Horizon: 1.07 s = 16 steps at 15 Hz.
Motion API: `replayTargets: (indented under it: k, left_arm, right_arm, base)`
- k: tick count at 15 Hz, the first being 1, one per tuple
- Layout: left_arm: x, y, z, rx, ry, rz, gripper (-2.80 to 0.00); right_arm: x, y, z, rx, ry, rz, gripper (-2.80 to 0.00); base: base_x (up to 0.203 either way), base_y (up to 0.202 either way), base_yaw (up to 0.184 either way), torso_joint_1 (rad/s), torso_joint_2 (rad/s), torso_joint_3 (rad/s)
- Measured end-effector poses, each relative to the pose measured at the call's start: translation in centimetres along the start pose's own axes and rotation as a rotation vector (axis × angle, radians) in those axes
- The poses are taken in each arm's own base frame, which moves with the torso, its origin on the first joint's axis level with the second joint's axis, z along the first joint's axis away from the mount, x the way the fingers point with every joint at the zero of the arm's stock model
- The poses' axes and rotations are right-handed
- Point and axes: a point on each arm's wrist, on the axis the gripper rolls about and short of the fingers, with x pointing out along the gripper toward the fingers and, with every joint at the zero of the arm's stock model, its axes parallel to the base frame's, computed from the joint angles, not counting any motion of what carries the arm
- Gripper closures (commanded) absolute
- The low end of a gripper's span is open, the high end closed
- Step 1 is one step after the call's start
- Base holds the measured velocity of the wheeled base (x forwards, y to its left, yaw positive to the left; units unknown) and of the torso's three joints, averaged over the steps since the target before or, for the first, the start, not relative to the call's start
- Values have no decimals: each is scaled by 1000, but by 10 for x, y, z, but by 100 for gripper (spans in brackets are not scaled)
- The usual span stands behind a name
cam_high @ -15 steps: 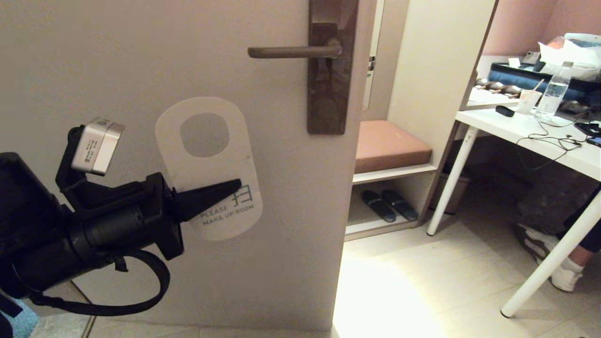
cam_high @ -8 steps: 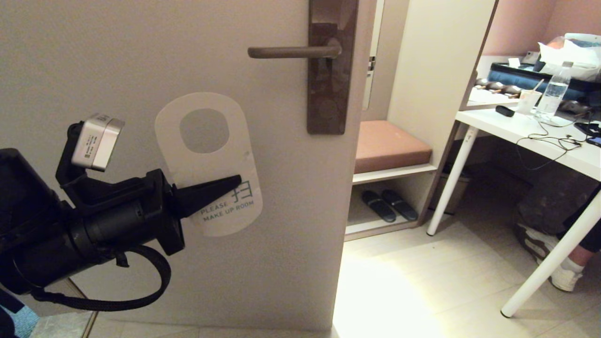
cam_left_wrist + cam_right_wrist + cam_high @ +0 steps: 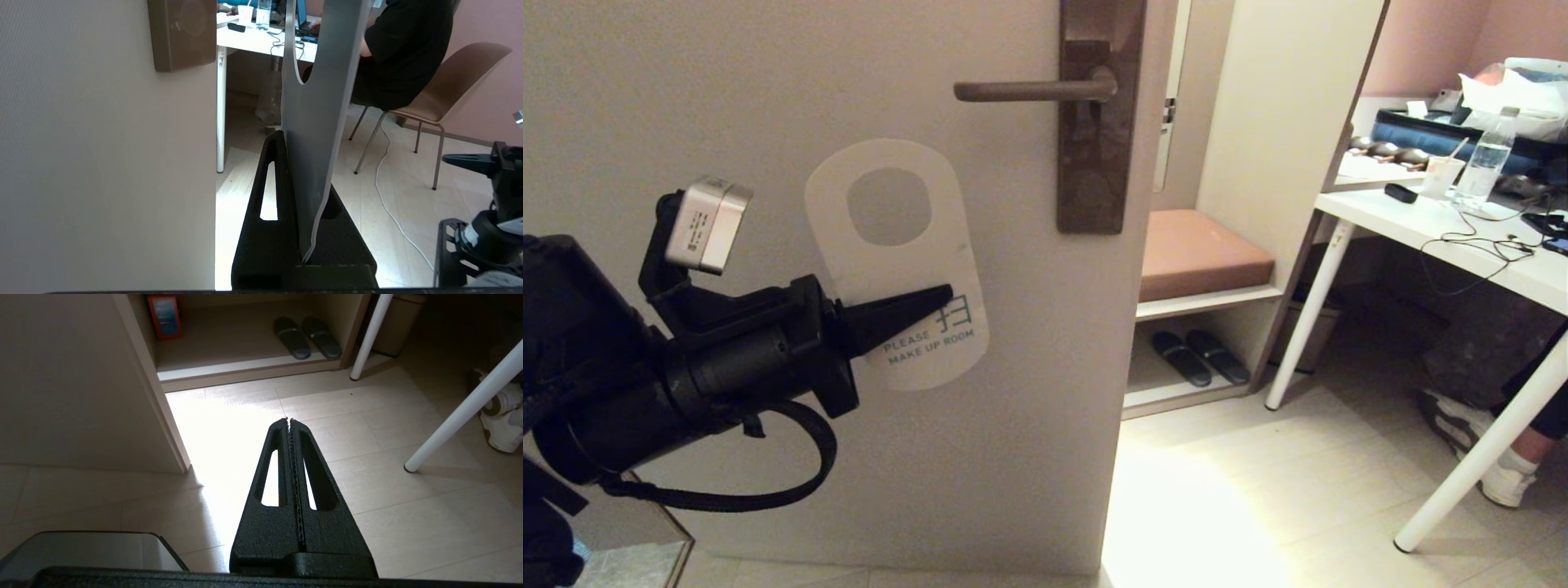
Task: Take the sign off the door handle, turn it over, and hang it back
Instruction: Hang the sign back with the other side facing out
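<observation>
Your left gripper [image 3: 943,296] has lifted the sign [image 3: 894,261] nearer the door handle [image 3: 1025,90], clamping its lower end; the card looks light and stiff, so grip there.

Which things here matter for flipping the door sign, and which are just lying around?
In the job:
- sign, white side showing, pinched in the left claw
- door handle, bare

Lying about:
- slippers
- water bottle
- paper cup
- white desk
</observation>
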Motion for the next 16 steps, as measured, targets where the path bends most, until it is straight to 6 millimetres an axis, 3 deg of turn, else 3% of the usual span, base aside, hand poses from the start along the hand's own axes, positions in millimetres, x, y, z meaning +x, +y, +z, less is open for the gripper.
replayTargets:
  k: [6,16]
  left_arm:
    - [13,9,1,5,-5,-3,0]
    - [14,9,0,1,-2,-5,0]
  right_arm:
    - [1,0,1,1,-18,-1,0]
    - [3,0,2,4,3,-15,0]
  base:
    - [0,0,0,0,0,0]
    - [0,0,0,0,0,0]
